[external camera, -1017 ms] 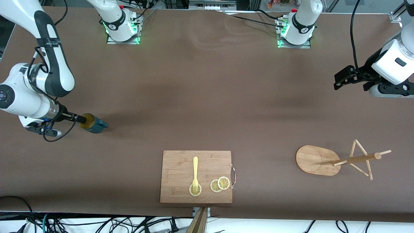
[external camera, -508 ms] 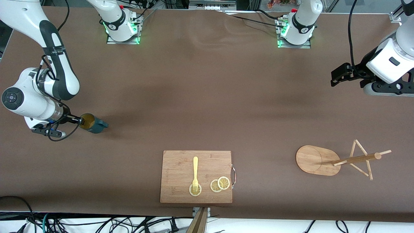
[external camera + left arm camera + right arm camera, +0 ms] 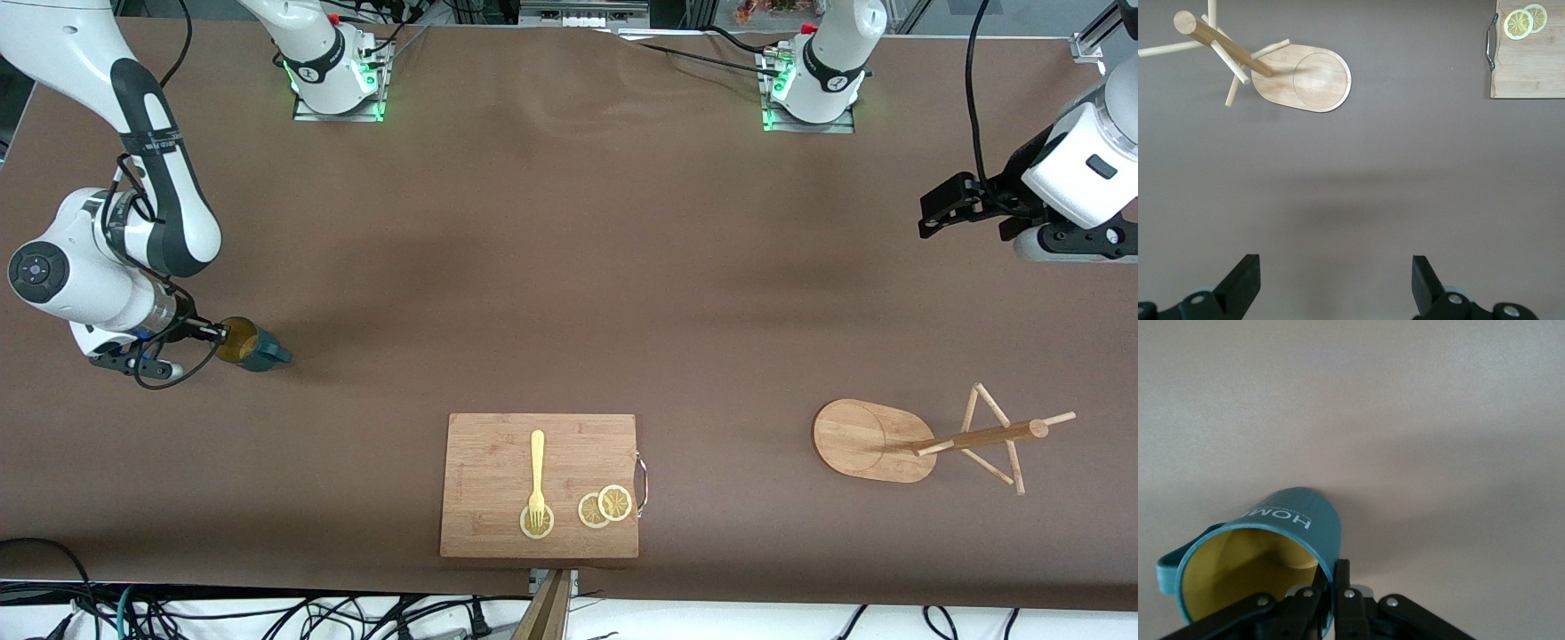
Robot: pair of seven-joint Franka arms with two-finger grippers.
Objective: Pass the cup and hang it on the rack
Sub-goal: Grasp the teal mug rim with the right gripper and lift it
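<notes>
The dark teal cup, yellowish inside, is low at the table near the right arm's end, tipped with its mouth toward my right gripper. That gripper is shut on the cup's rim, one finger inside and one outside, as the right wrist view shows on the cup. The wooden rack stands near the left arm's end, nearer the front camera; its post carries thin pegs. It also shows in the left wrist view. My left gripper is open and empty in the air over bare table.
A wooden cutting board lies at the table's near edge in the middle, with a yellow fork and lemon slices on it. Its corner shows in the left wrist view. Both arm bases stand along the table's edge farthest from the camera.
My right arm's wrist has turned and the cup in its grip has shifted slightly nearer the front camera. My left gripper has kept its height and stays open.
</notes>
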